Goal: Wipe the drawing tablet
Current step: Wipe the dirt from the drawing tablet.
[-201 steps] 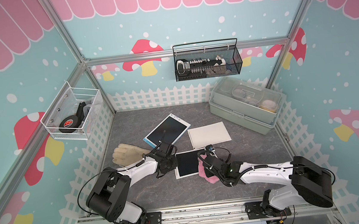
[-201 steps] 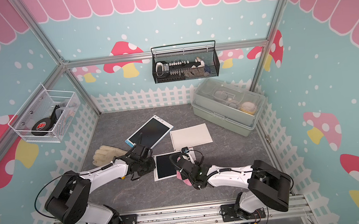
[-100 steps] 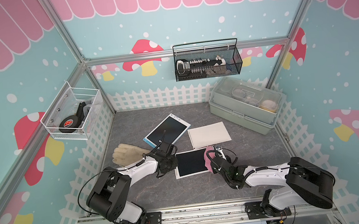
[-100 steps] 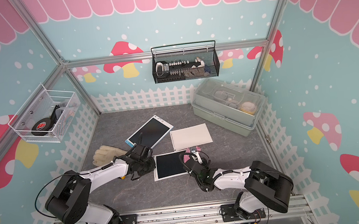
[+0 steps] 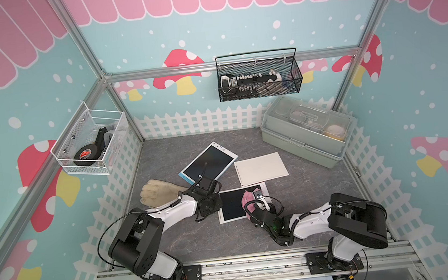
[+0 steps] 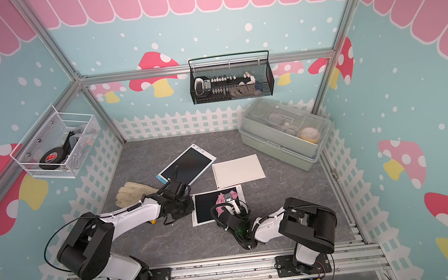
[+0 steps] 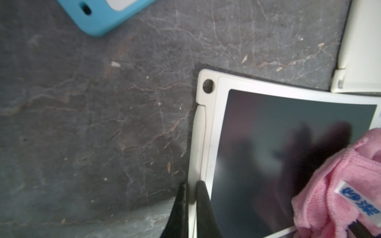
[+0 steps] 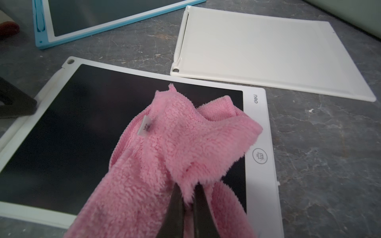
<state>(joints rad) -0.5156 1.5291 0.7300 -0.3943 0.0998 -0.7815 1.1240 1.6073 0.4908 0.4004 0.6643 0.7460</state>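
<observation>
Two pincers meet at one tablet. The right pincer (image 8: 188, 208) is clamped tight on a bunched pink cloth (image 8: 165, 154), which rests on the dark screen of the white-framed drawing tablet (image 8: 82, 123), toward its button end. The left pincer (image 7: 191, 208) is nipped almost closed over the tablet's opposite side rail. The tablet lies flat on the grey tabletop (image 5: 199, 241) between both arms. Just beyond it lie a plain white board (image 5: 260, 168) and a blue-framed tablet (image 5: 208, 164). A beige glove (image 5: 156, 193) lies beside the left arm.
</observation>
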